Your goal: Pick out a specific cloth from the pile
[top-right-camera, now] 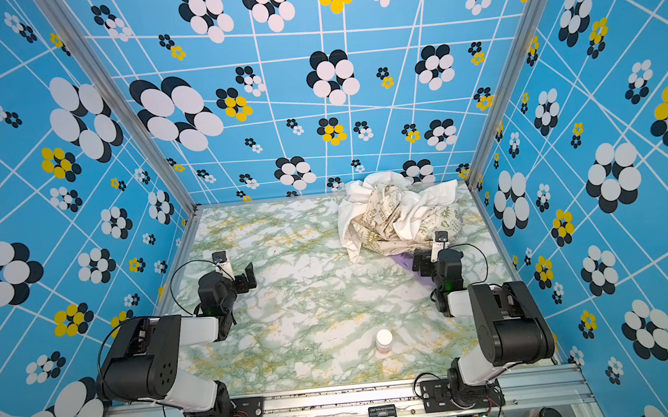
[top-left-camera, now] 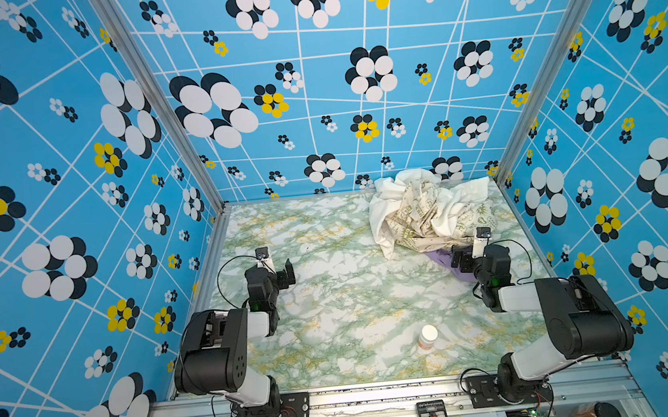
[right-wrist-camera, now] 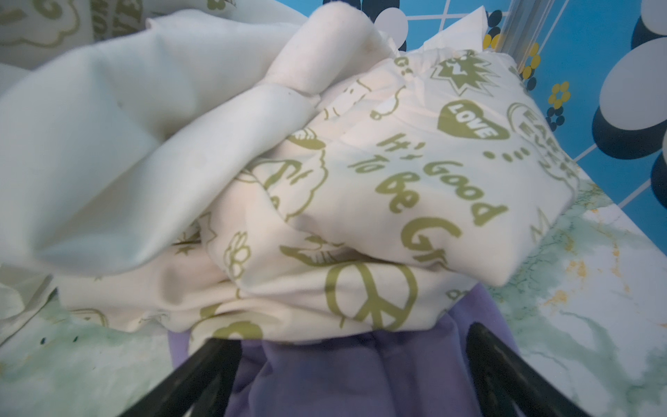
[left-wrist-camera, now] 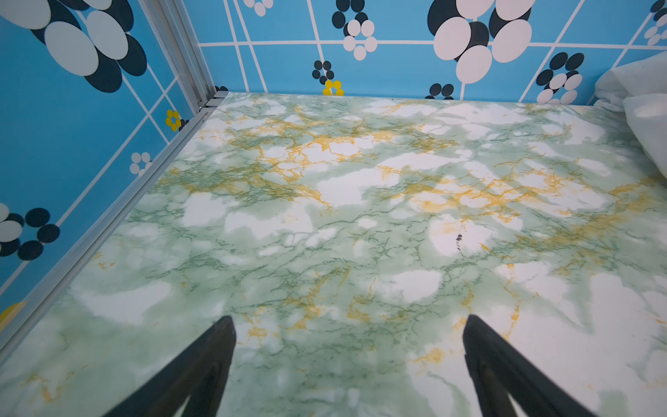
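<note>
The pile [top-left-camera: 432, 208] sits in the far right corner of the green-and-gold marbled table [top-left-camera: 333, 301], bunched against the blue flower-patterned back wall [top-left-camera: 313, 94]. It is made of plain white cloth [right-wrist-camera: 108, 144] draped over and around a cream cloth [right-wrist-camera: 415, 187] printed with olive-gold words and motifs (a heart reading "LOVE", a peace sign, a starburst). The lavender cloth [right-wrist-camera: 361, 375], plain and unpatterned, pokes out from under the near edge of the pile, with the printed cream fabric lying directly on top of it. In both top views it shows only as a small purple patch on the table, just beside the right arm's wrist, which hides part of it. The right fingers [right-wrist-camera: 498, 372] stand spread wide, one on each side of that exposed lavender patch and low over it, gripping nothing; whether they touch the fabric cannot be told. The left fingers [left-wrist-camera: 205, 361] are likewise wide apart and empty, held over bare table on the left side, well apart from the pile, whose white edge just shows at the border of the left wrist view. A small white-capped bottle [top-left-camera: 427, 336] stands on the near part of the table, between the two arms and nearer the right one, well apart from the pile and from both sets of fingers
</note>
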Controlling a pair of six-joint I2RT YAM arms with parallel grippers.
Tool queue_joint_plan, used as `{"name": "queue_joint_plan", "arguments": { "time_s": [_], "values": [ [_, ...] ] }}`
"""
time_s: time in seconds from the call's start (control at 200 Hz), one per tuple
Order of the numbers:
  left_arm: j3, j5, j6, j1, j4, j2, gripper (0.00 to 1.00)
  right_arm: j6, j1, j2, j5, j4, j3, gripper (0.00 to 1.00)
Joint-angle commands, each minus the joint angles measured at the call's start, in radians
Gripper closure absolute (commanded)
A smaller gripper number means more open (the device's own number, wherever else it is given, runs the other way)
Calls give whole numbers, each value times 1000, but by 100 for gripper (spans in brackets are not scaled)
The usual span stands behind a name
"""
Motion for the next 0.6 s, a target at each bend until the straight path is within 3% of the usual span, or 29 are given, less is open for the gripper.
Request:
{"name": "queue_joint_plan", "arguments": {
  "time_s": [0.0, 0.33, 0.595],
  "values": [
    [20, 5, 18, -7, -37, -22, 1, -13, 0, -63, -1, -26, 13, 1],
    [123, 20, 40, -19, -380, -239, 1, -57, 9, -395, 21, -483, 64, 1],
    [298, -45, -40, -12, -808, -412, 1, 69, 9, -618, 111, -823, 127, 1]
  ]
}}
